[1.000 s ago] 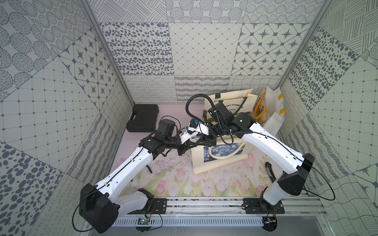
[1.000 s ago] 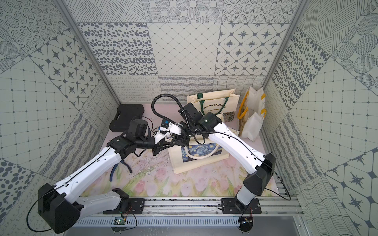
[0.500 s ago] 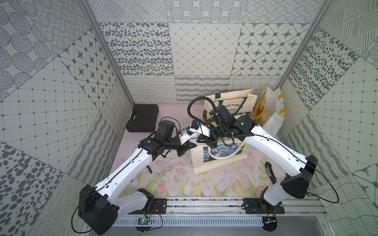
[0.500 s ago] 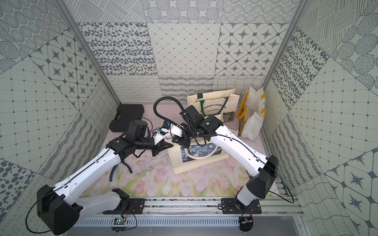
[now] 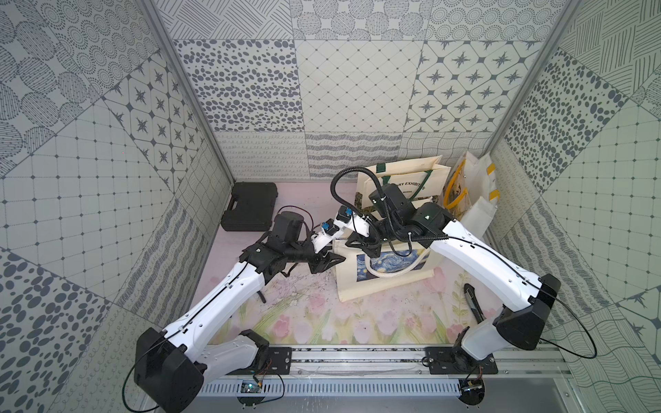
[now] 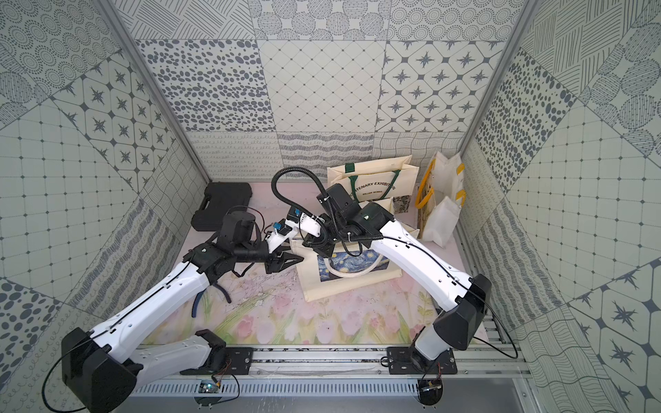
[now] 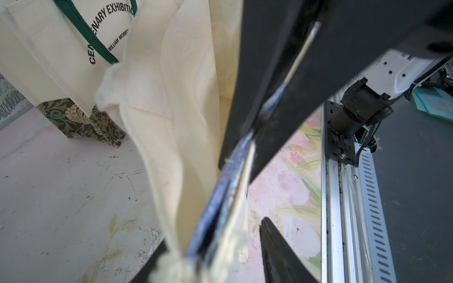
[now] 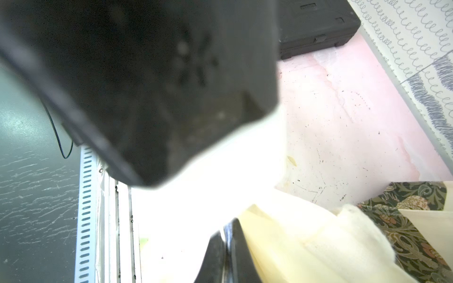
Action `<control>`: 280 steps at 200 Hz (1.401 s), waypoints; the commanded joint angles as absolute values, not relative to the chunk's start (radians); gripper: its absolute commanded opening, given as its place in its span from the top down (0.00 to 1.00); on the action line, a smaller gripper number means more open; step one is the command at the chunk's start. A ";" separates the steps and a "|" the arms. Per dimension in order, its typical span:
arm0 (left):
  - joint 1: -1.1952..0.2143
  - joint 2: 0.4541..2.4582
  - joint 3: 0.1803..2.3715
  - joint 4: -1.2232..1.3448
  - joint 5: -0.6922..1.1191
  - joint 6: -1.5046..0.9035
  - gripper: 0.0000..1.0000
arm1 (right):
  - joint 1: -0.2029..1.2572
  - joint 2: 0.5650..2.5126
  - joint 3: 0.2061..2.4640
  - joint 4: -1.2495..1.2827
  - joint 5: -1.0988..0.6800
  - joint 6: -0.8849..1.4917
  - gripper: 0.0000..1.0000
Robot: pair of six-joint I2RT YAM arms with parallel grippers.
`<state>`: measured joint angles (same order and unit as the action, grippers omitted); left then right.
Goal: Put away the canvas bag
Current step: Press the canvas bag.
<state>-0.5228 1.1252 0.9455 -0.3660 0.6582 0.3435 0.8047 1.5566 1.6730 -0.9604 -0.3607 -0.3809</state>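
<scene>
Cream canvas, soft and light; the bag (image 5: 357,286) lies mid-mat, print up, its top edge raised off the mat (image 5: 304,321) by the right gripper (image 5: 366,248); that one is pinched tight on the cloth beside the blue print. The left gripper (image 5: 328,262) is at the bag's edge nearest its own arm, jaws parted, a bunch of cloth loose between them, nothing clamped.

You should expect sag and folds wherever you aren't holding; not slippery, not fragile, no stiffness to push against. Take it at the hemmed top edge or the white handles (image 5: 388,275), two spread holds so it hangs flat; with one hold it'll probably droop and drag.

No readable writing on the bag, just a swirly night-sky picture. The tote (image 5: 404,178) standing behind it, green handles, reads "…TENARY EXHIBITION" and "WILLIAM MORRIS"; leafy floral panel at its base. Yellow-handled bags (image 5: 475,193) stand back right, likely the storage spot. The black case (image 5: 250,207) is back left, well apart.
</scene>
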 commanded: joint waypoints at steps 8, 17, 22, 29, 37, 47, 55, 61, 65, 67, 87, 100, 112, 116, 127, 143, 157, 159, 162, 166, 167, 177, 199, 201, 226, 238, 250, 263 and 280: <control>-0.522 1.107 0.918 -0.232 0.675 0.262 0.48 | 0.765 1.496 1.724 -0.905 -0.444 -0.295 1.00; -0.522 1.107 0.913 -0.220 0.678 0.255 0.48 | 0.749 1.485 1.725 -0.895 -0.482 -0.276 1.00; -0.522 1.109 0.911 -0.213 0.678 0.251 0.48 | 0.737 1.479 1.724 -0.887 -0.504 -0.264 1.00; -0.522 1.110 0.911 -0.206 0.680 0.247 0.48 | 0.725 1.468 1.721 -0.872 -0.535 -0.246 1.00; -0.522 1.113 0.910 -0.200 0.680 0.244 0.48 | 0.710 1.459 1.719 -0.857 -0.570 -0.228 1.00; -0.522 1.119 0.911 -0.193 0.683 0.240 0.48 | 0.693 1.452 1.723 -0.844 -0.608 -0.207 1.00; -0.522 1.122 0.911 -0.188 0.684 0.238 0.48 | 0.681 1.448 1.728 -0.838 -0.637 -0.195 1.00; -0.521 1.125 0.912 -0.186 0.684 0.238 0.48 | 0.671 1.445 1.731 -0.834 -0.659 -0.186 1.00; -0.522 1.127 0.913 -0.185 0.685 0.237 0.48 | 0.666 1.445 1.733 -0.832 -0.673 -0.179 1.00; -0.521 1.128 0.915 -0.184 0.685 0.236 0.48 | 0.662 1.445 1.732 -0.830 -0.681 -0.177 1.00; -0.522 1.140 0.922 -0.181 0.690 0.233 0.48 | 0.639 1.437 1.732 -0.806 -0.727 -0.143 1.00; -0.522 1.143 0.925 -0.177 0.692 0.231 0.51 | 0.634 1.434 1.732 -0.796 -0.742 -0.132 1.00; -0.522 1.147 0.925 -0.174 0.693 0.230 0.66 | 0.628 1.432 1.731 -0.786 -0.757 -0.121 1.00; -0.522 1.146 0.925 -0.173 0.693 0.231 0.76 | 0.626 1.433 1.730 -0.783 -0.758 -0.118 1.00; -0.522 1.146 0.925 -0.175 0.693 0.233 1.00 | 0.622 1.430 1.733 -0.781 -0.757 -0.117 1.00; -0.522 1.146 0.922 -0.176 0.692 0.233 1.00 | 0.616 1.428 1.738 -0.781 -0.753 -0.117 1.00; -0.522 1.143 0.920 -0.179 0.695 0.231 1.00 | 0.608 1.424 1.746 -0.778 -0.753 -0.114 1.00; -0.522 1.144 0.920 -0.179 0.695 0.232 1.00 | 0.606 1.424 1.747 -0.779 -0.753 -0.112 1.00; -0.522 1.143 0.920 -0.179 0.695 0.230 0.96 | 0.604 1.424 1.750 -0.781 -0.753 -0.111 1.00; -0.522 1.143 0.919 -0.179 0.695 0.228 0.86 | 0.602 1.424 1.754 -0.781 -0.754 -0.109 1.00; -0.522 1.143 0.919 -0.178 0.695 0.227 0.83 | 0.600 1.424 1.755 -0.781 -0.755 -0.108 1.00; -0.522 1.143 0.917 -0.179 0.693 0.224 0.65 | 0.587 1.423 1.765 -0.774 -0.771 -0.095 1.00; -0.522 1.147 0.916 -0.184 0.704 0.227 0.90 | 0.558 1.420 1.782 -0.752 -0.805 -0.055 1.00; -0.522 1.148 0.917 -0.186 0.706 0.228 0.95 | 0.556 1.420 1.783 -0.749 -0.807 -0.050 1.00; -0.521 1.156 0.927 -0.215 0.720 0.239 1.00 | 0.521 1.413 1.782 -0.711 -0.843 -0.003 1.00; -0.522 1.155 0.926 -0.219 0.720 0.235 0.90 | 0.509 1.409 1.781 -0.694 -0.860 0.015 1.00; -0.522 1.149 0.916 -0.213 0.711 0.229 0.69 | 0.500 1.404 1.777 -0.680 -0.869 0.028 1.00; -0.521 1.142 0.906 -0.208 0.716 0.230 0.80 | 0.490 1.397 1.772 -0.661 -0.880 0.045 1.00; -0.522 1.141 0.903 -0.214 0.724 0.230 0.94 | 0.474 1.387 1.761 -0.617 -0.908 0.085 1.00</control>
